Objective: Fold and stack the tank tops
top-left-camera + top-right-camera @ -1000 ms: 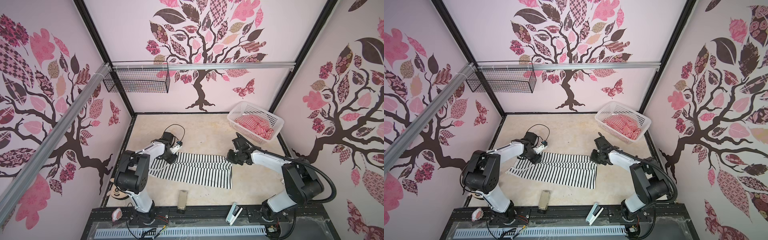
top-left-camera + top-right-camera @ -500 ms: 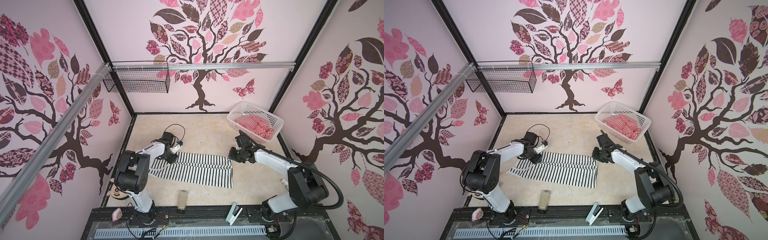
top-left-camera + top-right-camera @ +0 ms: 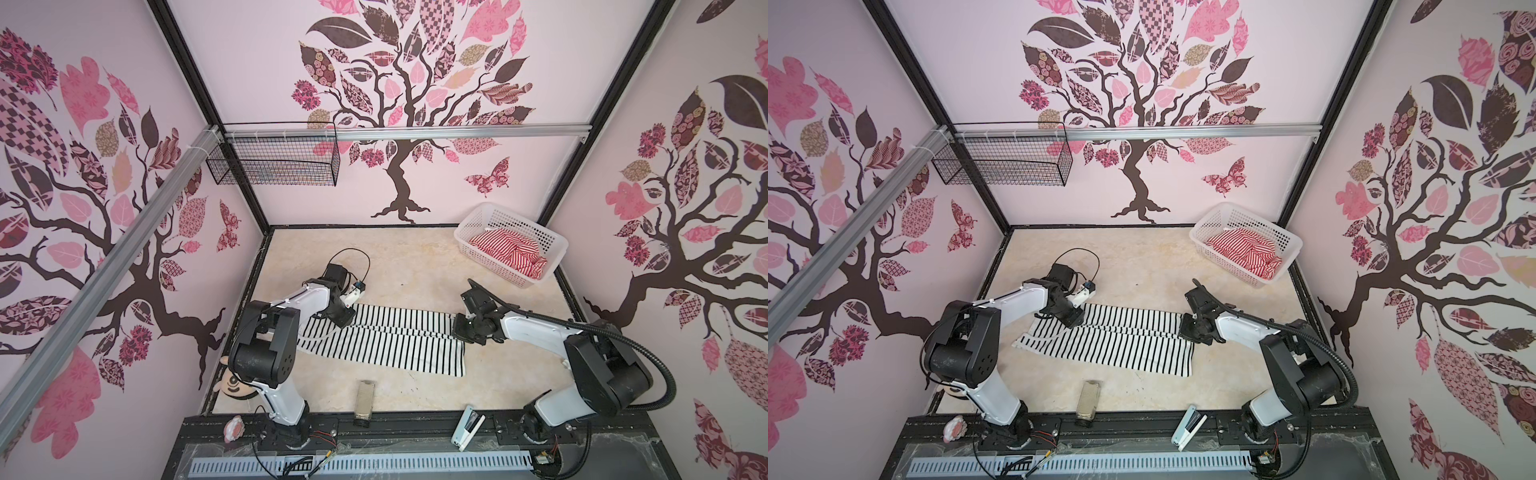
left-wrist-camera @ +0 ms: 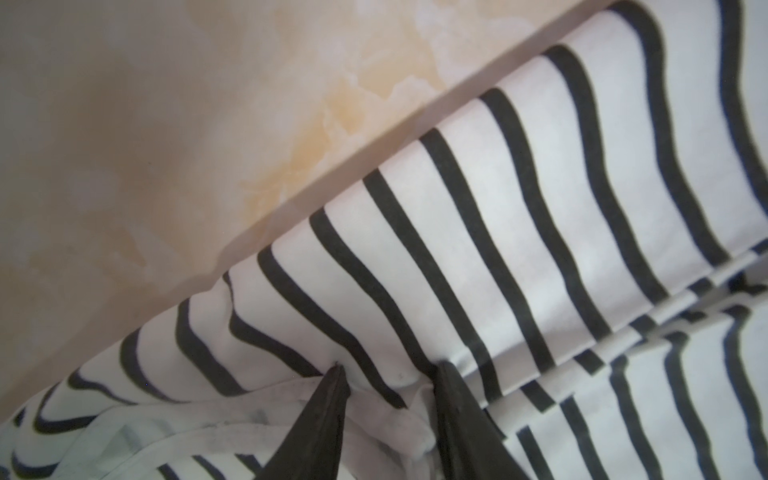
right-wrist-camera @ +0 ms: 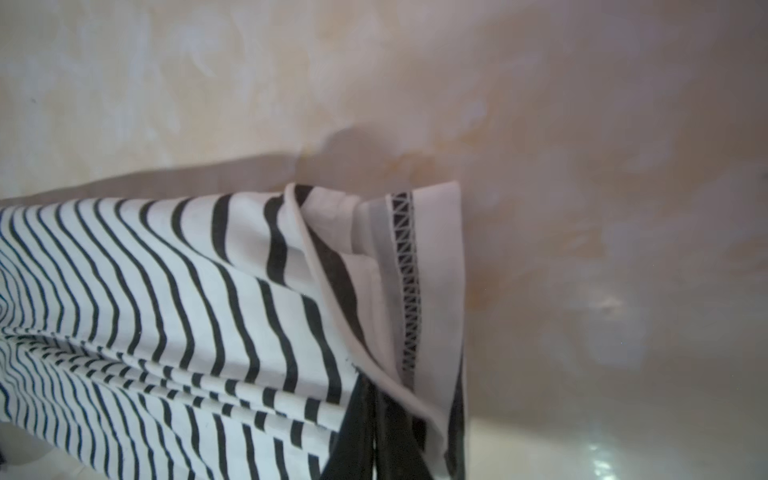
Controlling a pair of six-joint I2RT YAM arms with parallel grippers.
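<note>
The black-and-white tank top [image 3: 386,345] [image 3: 1121,345] lies stretched out flat across the middle of the table, folded lengthwise. At its left end my left gripper [image 3: 345,321] [image 4: 390,370] is pressed down on it. A bunch of its white trim sits loose between the parted fingers. My right gripper [image 3: 459,330] [image 5: 374,395] is near the middle of its right hem, shut on the hem fold [image 5: 415,291], which stands lifted off the table. The red-and-white tank top [image 3: 511,249] [image 3: 1246,249] lies crumpled in the white basket [image 3: 469,226] at the back right.
A small tan block [image 3: 363,397] and a white stapler-like thing [image 3: 467,432] lie at the front edge. A round toy face [image 3: 235,384] sits by the left arm's base. A black wire basket [image 3: 274,162] hangs on the back wall's rail.
My right gripper shifted toward the near side and slightly left at the hem end of the black-and-white tank top. The left arm has stayed put.
</note>
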